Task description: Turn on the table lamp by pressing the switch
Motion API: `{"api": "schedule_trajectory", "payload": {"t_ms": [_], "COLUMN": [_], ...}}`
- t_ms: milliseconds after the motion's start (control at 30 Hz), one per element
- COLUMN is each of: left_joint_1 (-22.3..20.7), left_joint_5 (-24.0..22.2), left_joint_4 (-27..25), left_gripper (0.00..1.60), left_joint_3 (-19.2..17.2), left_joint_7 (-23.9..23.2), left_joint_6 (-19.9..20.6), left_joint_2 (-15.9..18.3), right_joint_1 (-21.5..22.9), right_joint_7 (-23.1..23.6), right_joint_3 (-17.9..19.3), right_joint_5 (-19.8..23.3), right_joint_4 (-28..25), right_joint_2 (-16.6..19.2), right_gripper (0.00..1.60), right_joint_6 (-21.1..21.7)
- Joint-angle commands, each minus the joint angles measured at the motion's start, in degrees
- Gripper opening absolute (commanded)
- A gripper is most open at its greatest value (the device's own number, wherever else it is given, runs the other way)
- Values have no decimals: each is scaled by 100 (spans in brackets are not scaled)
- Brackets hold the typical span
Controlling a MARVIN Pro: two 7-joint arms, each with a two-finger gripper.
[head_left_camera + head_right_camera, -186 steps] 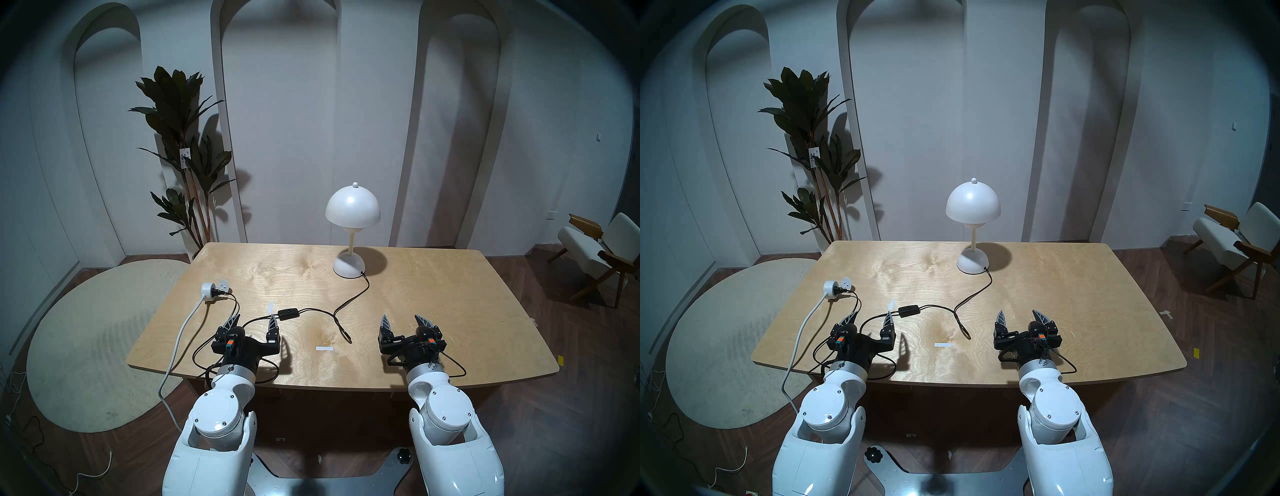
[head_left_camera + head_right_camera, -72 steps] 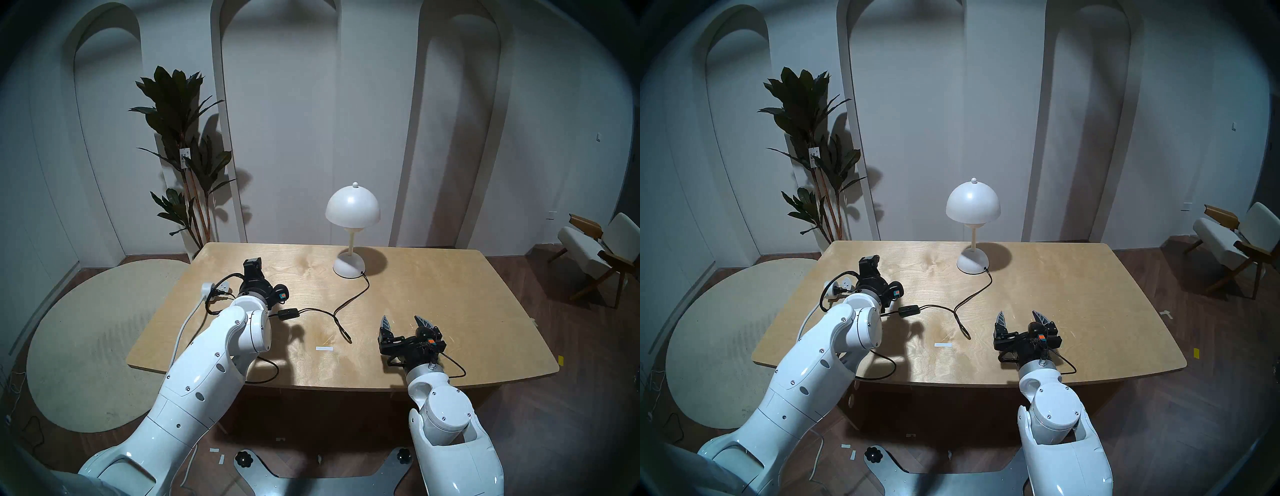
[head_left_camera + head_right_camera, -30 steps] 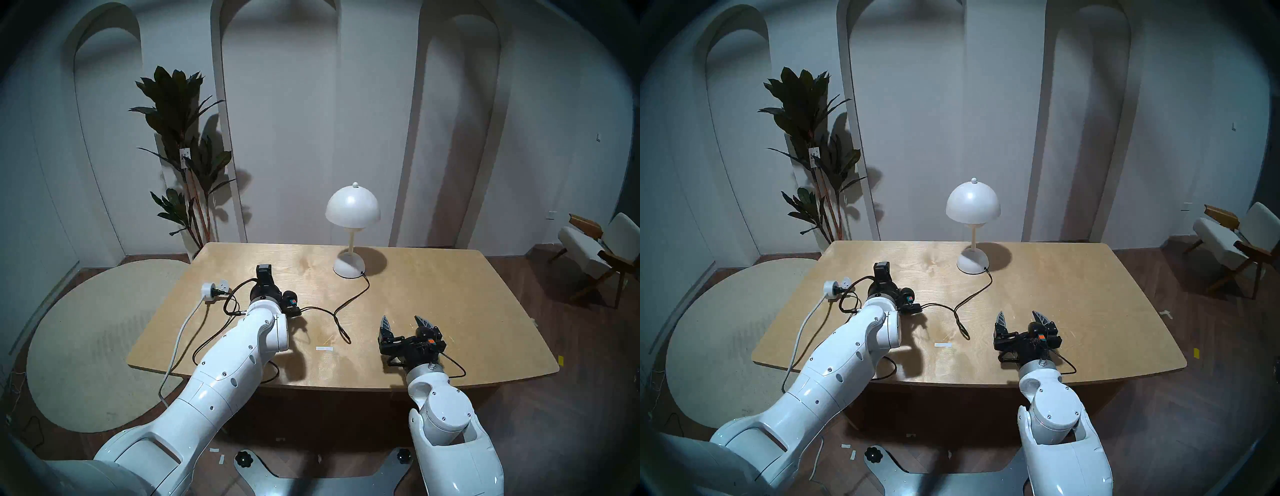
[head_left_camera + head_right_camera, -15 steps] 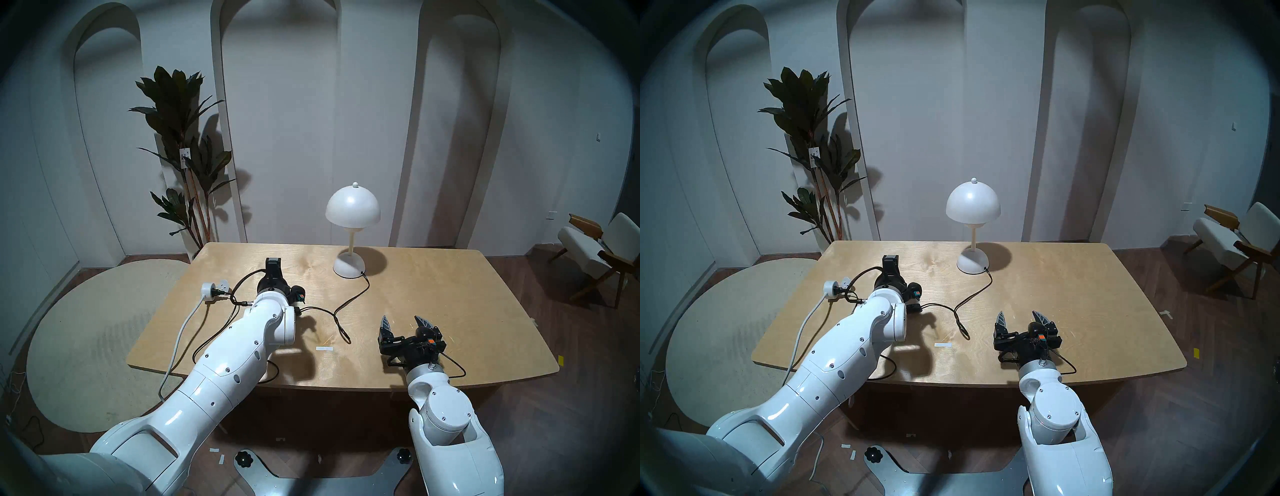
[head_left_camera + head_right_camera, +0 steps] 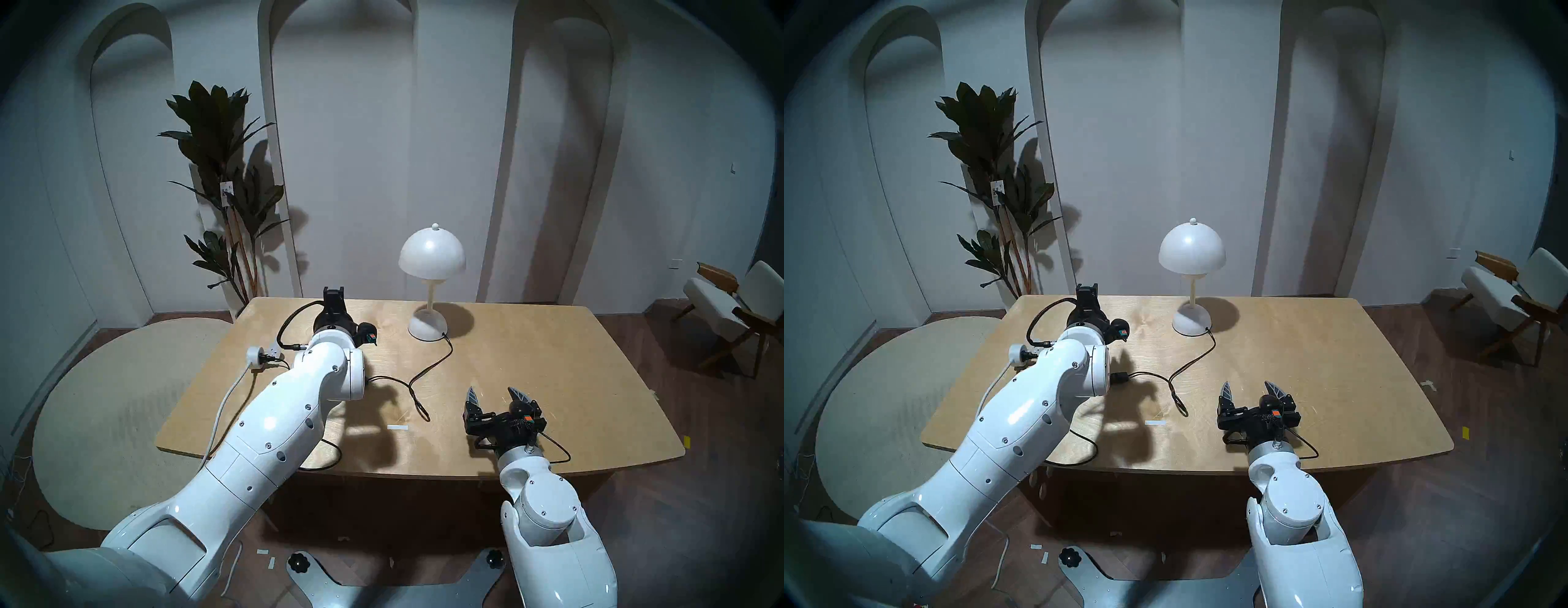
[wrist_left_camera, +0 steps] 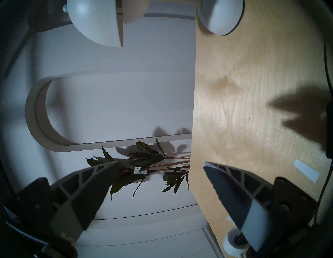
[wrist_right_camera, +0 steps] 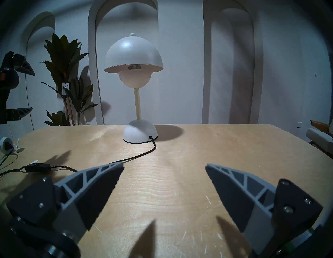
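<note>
The left gripper, fingers apart and empty, has lifted from low over the switch in the last half second and now hangs above it toward 11 o'clock. The lamp at 12 o'clock on the table shows no glow, so the press probably failed or is not yet made. The right gripper, also apart, stays at 4 o'clock.
</note>
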Motion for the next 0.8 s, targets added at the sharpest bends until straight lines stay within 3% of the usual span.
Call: {"api": "schedule_trajectory", "payload": {"t_ms": [0,333,767], "left_joint_1": [-324,-577,-670], "left_joint_5": [244,517,468], "left_joint_4": [-576,-576,85], "left_gripper": [160,160,160], "left_joint_3": [114,324,406], "left_joint_7": [-559,-1430,-1189], "left_joint_6": [136,290,362], "left_joint_2": [8,-30,-390], "right_joint_1": [21,14,12], "right_joint_7": [3,2,2], "right_joint_3": [-5,-6,-6], "right_joint_5": [-6,-7,-8], "right_joint_4": [-126,-138,-142], "right_joint_2": [3,3,4], "right_gripper": [160,160,160], "right_joint_6": [-28,-24,-21]}}
